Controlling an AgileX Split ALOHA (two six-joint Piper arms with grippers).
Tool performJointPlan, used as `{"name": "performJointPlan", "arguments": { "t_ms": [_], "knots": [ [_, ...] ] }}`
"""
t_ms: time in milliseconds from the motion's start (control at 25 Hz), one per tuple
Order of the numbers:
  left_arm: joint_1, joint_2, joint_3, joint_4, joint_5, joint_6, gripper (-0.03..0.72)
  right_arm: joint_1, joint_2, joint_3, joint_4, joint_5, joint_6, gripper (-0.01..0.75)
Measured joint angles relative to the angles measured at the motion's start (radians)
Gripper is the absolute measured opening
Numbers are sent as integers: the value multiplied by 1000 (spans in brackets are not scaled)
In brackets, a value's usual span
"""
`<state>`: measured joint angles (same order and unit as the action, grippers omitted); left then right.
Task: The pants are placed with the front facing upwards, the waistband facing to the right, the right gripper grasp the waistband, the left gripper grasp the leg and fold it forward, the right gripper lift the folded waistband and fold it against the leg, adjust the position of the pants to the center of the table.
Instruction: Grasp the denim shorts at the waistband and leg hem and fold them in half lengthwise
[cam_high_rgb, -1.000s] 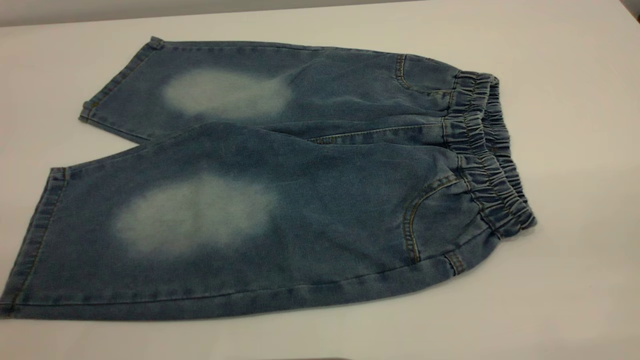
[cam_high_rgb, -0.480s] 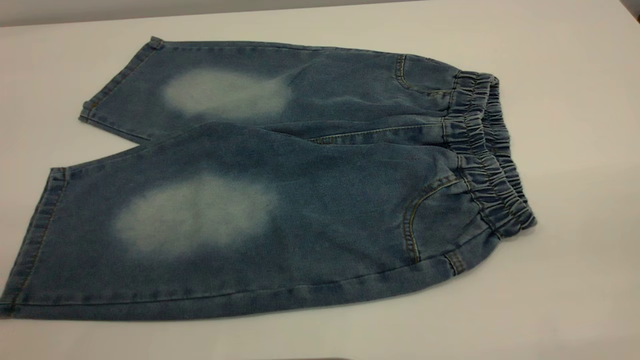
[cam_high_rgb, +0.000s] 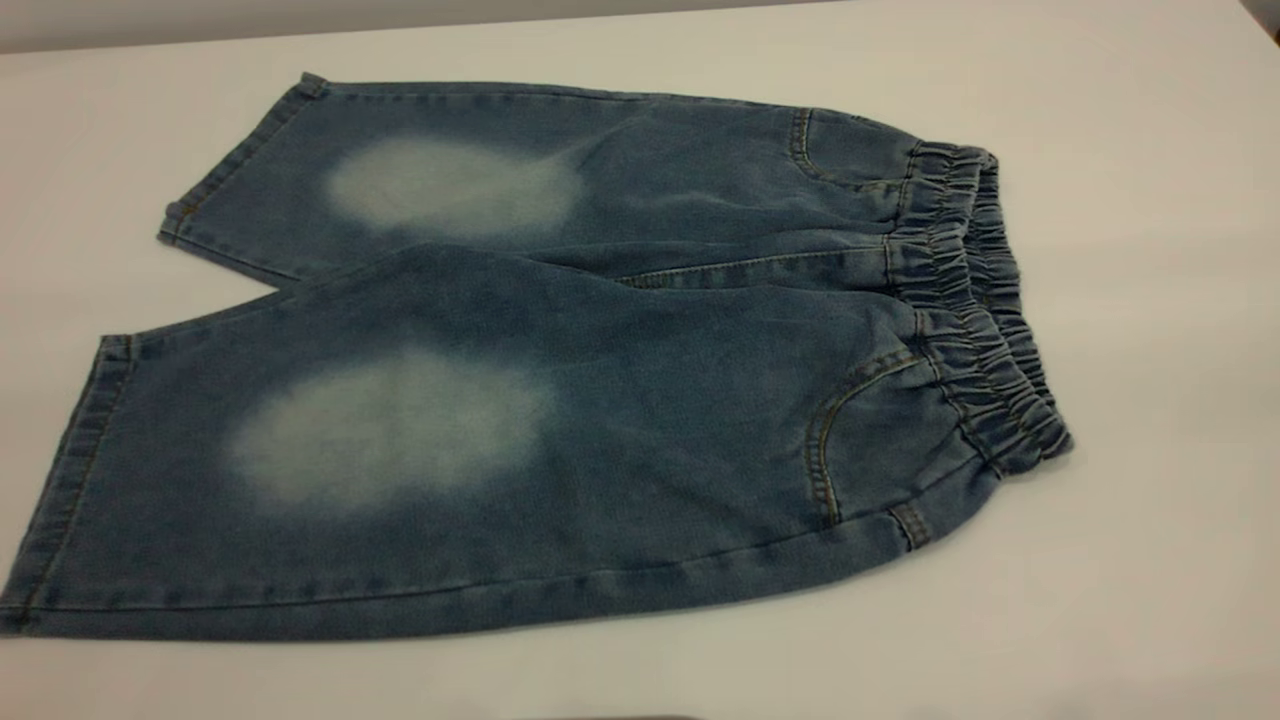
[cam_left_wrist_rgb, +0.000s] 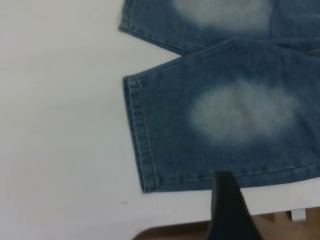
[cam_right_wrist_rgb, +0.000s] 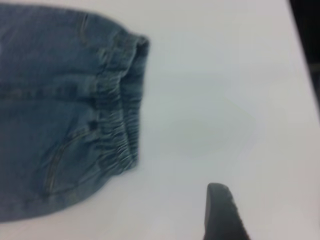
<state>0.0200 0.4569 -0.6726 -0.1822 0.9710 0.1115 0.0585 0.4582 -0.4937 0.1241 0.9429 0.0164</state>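
The pants (cam_high_rgb: 560, 370) lie flat and face up on the table (cam_high_rgb: 1150, 200), legs spread toward the left and the waistband (cam_high_rgb: 975, 300) bunched at the right, which suits the plan: each end sits on the side of the arm meant to take it. Nothing is folded yet, so I judge the task at its very start. The near leg's hem (cam_left_wrist_rgb: 139, 137) lies smooth and close to the table's near edge.

The left gripper (cam_left_wrist_rgb: 227, 210) hangs just off that leg's lower edge, above the table's rim, only one dark finger showing, so I cannot tell how wide it stands. The right gripper (cam_right_wrist_rgb: 222, 212) hovers over bare tabletop, apart from the waistband, and its spread is equally hidden.

Nothing else lies on the white surface; no obstacle stands between either claw and the cloth.
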Motion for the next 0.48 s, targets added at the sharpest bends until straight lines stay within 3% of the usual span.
{"name": "performJointPlan", "arguments": {
  "t_ms": [240, 480],
  "knots": [
    [0, 258, -20, -147, -131, 236, 376, 0, 284, 0, 200, -122, -192, 381],
    [0, 460, -20, -286, -184, 476, 477, 0, 547, -1, 411, -225, -412, 460]
  ]
}}
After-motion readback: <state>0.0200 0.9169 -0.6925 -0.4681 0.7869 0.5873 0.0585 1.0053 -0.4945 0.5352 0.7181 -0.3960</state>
